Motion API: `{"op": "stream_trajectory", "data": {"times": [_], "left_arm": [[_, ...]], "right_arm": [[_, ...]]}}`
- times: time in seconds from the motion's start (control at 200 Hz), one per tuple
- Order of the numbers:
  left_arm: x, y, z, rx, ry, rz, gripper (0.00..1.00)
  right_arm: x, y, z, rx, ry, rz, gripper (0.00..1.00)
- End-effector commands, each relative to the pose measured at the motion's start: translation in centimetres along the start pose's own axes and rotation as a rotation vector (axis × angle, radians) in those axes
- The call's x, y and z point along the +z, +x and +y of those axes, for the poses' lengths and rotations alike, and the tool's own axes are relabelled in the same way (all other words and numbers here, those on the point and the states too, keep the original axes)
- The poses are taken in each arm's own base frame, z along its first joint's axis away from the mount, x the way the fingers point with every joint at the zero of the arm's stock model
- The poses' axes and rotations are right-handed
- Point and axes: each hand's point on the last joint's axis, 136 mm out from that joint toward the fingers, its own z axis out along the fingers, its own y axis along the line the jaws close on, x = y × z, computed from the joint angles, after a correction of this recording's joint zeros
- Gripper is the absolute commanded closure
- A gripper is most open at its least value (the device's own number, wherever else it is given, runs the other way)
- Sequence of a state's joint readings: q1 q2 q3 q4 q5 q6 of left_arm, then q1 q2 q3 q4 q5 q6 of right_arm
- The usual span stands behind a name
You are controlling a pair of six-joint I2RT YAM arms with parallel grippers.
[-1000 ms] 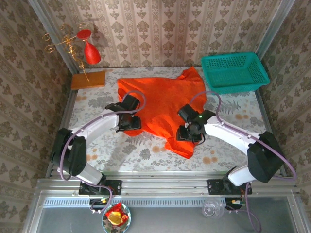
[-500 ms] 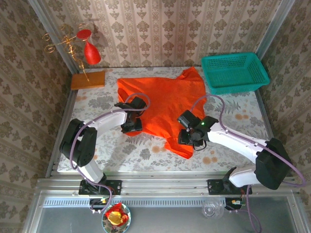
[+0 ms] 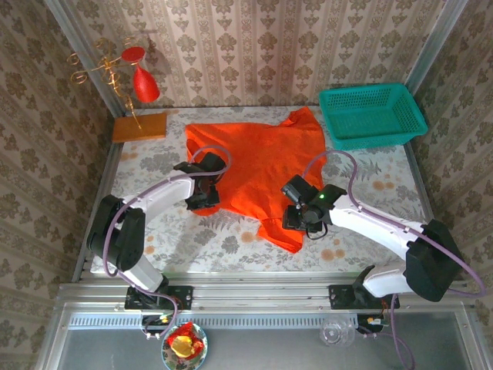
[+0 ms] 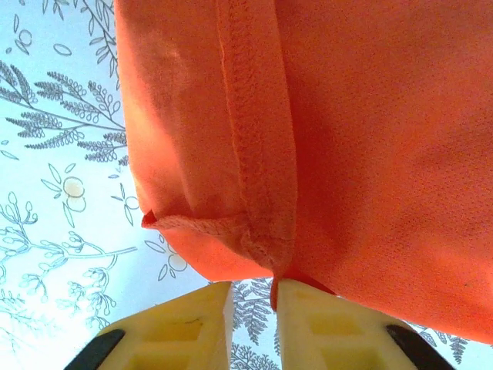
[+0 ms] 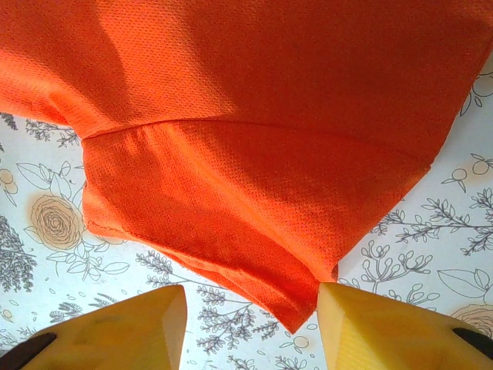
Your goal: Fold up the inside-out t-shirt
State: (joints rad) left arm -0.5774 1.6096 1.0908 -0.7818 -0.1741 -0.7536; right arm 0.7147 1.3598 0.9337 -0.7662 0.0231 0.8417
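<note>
Fingers of my left gripper point(image 4: 253, 297) stand close together with only a thin slit between them. The stitched hem corner of the inside-out t-shirt point(image 4: 370, 154) sits right at their tips. I cannot tell whether any cloth is actually caught in that slit.

My right gripper point(image 5: 250, 308) is spread wide, low over the table point(image 3: 154, 231). The pointed near corner of the shirt lies in the gap, just beside one finger, and nothing is clamped.

Beyond my hands the shirt lies spread flat on the flowered cloth between the two arms. It runs from that near corner back toward the wall, with one sleeve reaching near the teal basket point(image 3: 373, 116).

I judge it light, soft and limp. It is a thin, open knit that will sag and drape the moment it leaves the table, and it has no stiffness to carry a fold on its own. It should also slide easily over the smooth covering, so a shallow pinch could push it along rather than lift it.

The best holds look like the seams and hems. There the doubled, stitched fabric gives the fingers something thicker to bite. I would take one such point in each hand, well apart, and lift both evenly so the fold stays square.
</note>
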Motion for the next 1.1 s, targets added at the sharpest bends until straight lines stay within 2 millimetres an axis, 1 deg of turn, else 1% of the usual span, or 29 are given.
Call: {"op": "stream_trajectory", "data": {"times": [0.0,0.05,0.075,0.235,0.3,0.36,0.54,0.71,0.835,0.95,1.095], "left_arm": [[0.0,-0.7,0.1,0.008,-0.014,0.007,0.66],[0.2,-0.8,0.1,0.012,-0.018,0.011,0.58],[0.3,-0.8,0.0,0.014,-0.018,0.012,0.57],[1.0,-0.7,0.0,0.017,-0.021,0.027,0.55],[1.3,-0.7,0.1,0.023,-0.031,0.033,0.53],[1.3,-0.8,0.3,0.026,-0.041,0.034,0.50],[1.4,-1.4,-0.2,0.039,-0.033,0.041,0.46],[1.4,-1.9,0.4,0.056,-0.082,0.047,0.48],[1.2,-1.9,0.8,0.064,-0.088,0.056,0.49],[0.8,-1.6,0.8,0.069,-0.076,0.064,0.56],[0.0,-1.2,1.1,0.063,-0.068,0.057,0.68]], "right_arm": [[-0.1,0.6,-1.0,0.013,0.042,0.005,0.50],[0.0,0.7,-1.1,0.012,0.043,0.008,0.50],[0.0,0.7,-1.0,0.012,0.042,0.009,0.50],[0.0,0.9,-1.3,0.017,0.046,0.011,0.50],[0.0,1.0,-1.3,0.017,0.046,0.013,0.50],[0.1,1.1,-1.4,0.019,0.048,0.016,0.50],[0.2,1.4,-1.7,0.020,0.052,0.021,0.50],[-0.1,1.3,-1.9,0.025,0.053,0.009,0.50],[-0.5,1.3,-2.0,0.026,0.053,0.002,0.51],[-0.9,1.3,-2.1,0.028,0.052,-0.006,0.50],[-1.2,1.2,-2.2,0.031,0.053,-0.015,0.51]]}}
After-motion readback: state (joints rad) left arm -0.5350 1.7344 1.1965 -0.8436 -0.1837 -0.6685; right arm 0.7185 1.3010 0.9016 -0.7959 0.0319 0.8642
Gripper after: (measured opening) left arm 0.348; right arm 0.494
